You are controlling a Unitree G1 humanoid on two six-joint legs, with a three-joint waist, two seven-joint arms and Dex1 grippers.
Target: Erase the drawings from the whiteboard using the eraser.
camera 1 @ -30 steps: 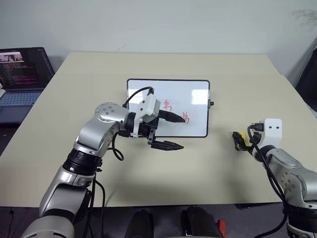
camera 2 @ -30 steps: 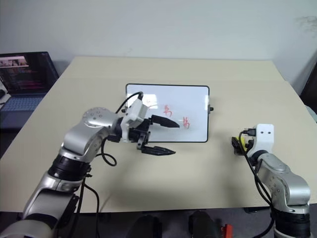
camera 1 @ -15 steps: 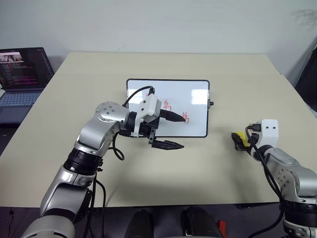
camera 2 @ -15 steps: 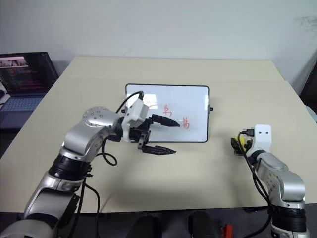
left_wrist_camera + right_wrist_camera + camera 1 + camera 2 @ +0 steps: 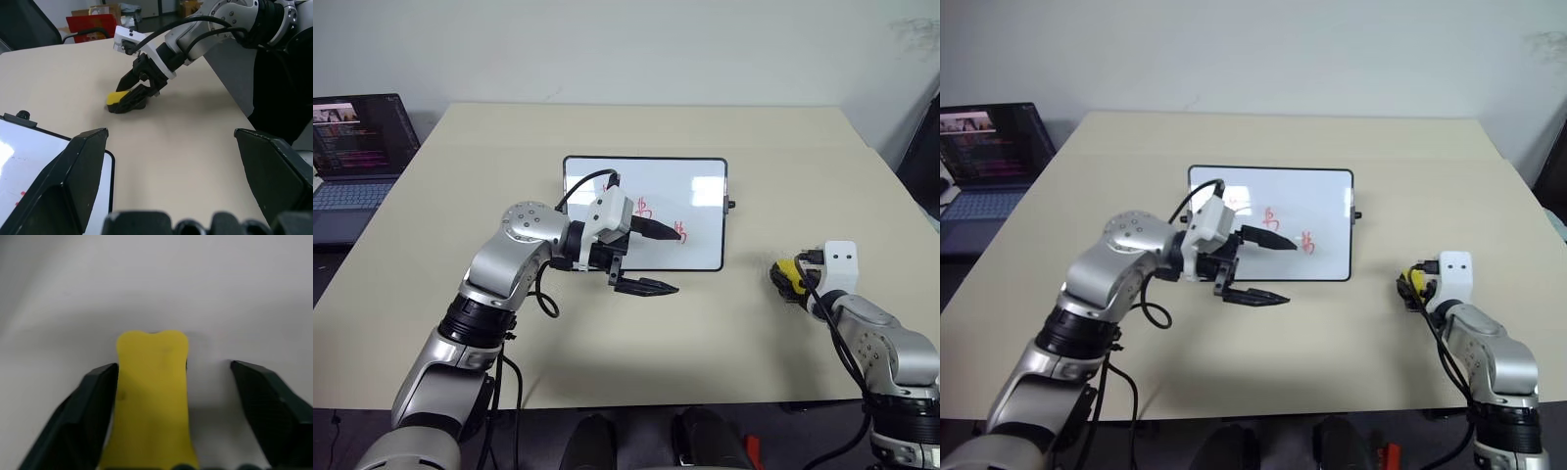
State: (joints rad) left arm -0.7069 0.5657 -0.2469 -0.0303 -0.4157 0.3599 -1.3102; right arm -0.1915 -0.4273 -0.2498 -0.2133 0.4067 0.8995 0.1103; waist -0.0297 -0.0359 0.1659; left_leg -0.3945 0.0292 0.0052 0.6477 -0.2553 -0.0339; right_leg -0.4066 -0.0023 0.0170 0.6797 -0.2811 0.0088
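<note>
1. Small rectangular white whiteboard with a thin black frame (image 5: 707,206) stands tilted at the middle of the beige table (image 5: 636,343).
2. Red marker drawings (image 5: 679,231) run across the board from its left part to its right, partly hidden by the left arm.
3. Left gripper (image 5: 654,258) hovers over the board's near edge, pointing toward the robot's right; jaws spread wide, nothing between them. One black finger (image 5: 651,228) is over the board, the other is over the table just in front of the frame.
4. Small yellow eraser block with a black underside (image 5: 117,98) lies on the table well to the right of the board, near the table's right side.
5. Right gripper (image 5: 128,99) is down at the eraser, one finger on each side. In the right wrist view one finger (image 5: 93,396) touches the block's edge and the other stands apart from it: jaws part-open, not yet pinching.
6. Open laptop (image 5: 357,147) at far left, beside the table.
</note>
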